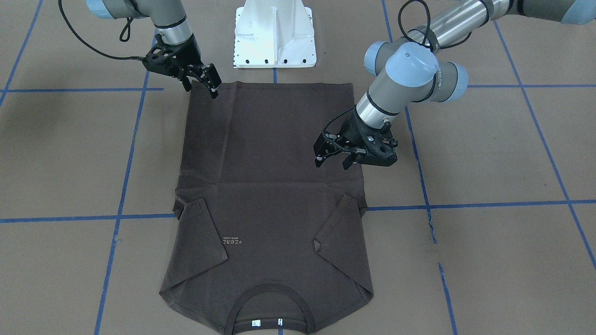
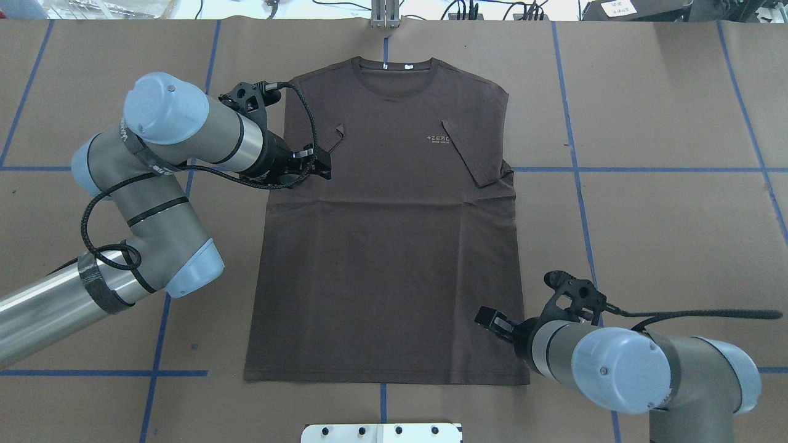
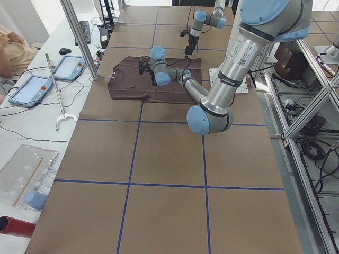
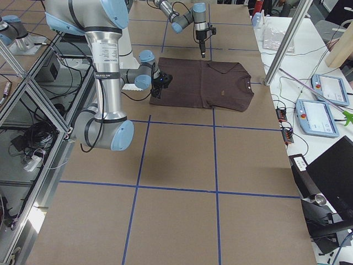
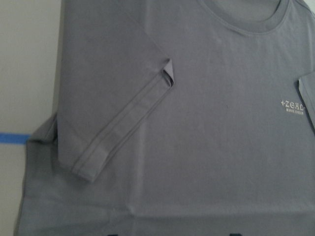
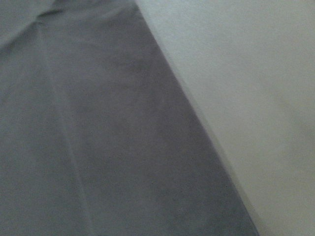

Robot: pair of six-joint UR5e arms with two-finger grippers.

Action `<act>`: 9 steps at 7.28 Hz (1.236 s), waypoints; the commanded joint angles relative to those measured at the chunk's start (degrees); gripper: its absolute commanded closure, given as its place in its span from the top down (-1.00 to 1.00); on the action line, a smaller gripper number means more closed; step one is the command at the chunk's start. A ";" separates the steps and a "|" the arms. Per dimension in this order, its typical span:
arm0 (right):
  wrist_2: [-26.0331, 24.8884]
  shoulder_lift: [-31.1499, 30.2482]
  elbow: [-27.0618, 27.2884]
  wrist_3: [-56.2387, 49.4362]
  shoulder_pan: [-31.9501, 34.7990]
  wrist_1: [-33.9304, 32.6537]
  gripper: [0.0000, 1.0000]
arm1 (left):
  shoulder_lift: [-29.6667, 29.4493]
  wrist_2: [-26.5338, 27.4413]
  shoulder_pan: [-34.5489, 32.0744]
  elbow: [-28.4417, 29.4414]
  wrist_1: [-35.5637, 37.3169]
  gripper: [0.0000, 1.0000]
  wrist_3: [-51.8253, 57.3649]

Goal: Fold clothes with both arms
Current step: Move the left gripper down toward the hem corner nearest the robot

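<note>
The dark brown T-shirt [image 2: 385,246] lies flat in the middle of the table [image 2: 652,246], with the front side up. Its long axis goes straight away from the robot. The ribbed collar [image 2: 397,66] with the white neck tags [image 2: 407,66] points to the far edge, and the hem [image 2: 381,378] lies near the white pedestal [image 2: 381,432]. Both sleeves [image 2: 479,157] are folded inward and rest on the chest, beside the small pale logo [image 2: 438,138].

The left end effector [image 1: 333,163] hangs over the shirt's side edge, just below the sleeve on that side. Its fingers are spread and they hold nothing. The right end effector [image 1: 202,88] is at the hem corner on its own side, also with the fingers apart. It does not touch the cloth.

The table is covered with brown paper, and blue tape lines [image 2: 652,170] divide it into big squares. Next to the table, on the operators' side, stands a white desk with two tablets [image 3: 68,67]. A metal post [image 3: 79,37] rises at the middle of the table's far edge.
</note>
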 commanded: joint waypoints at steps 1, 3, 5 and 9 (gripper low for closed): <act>-1.50 -0.57 1.33 7.82 -3.88 -5.22 0.86 | 0.24 0.80 0.14 -0.53 -0.04 0.67 -0.65; -1.94 0.04 -0.59 9.61 -5.82 -5.22 0.85 | 0.24 1.51 0.23 -0.44 0.05 0.68 -0.65; -1.94 -0.48 -0.60 9.61 -5.56 -5.31 0.38 | 0.24 1.60 0.32 -0.44 0.05 0.68 -0.74; -1.42 -0.74 -1.57 9.52 -5.47 -5.75 -1.00 | 0.33 3.26 0.32 -1.32 0.40 0.68 -0.83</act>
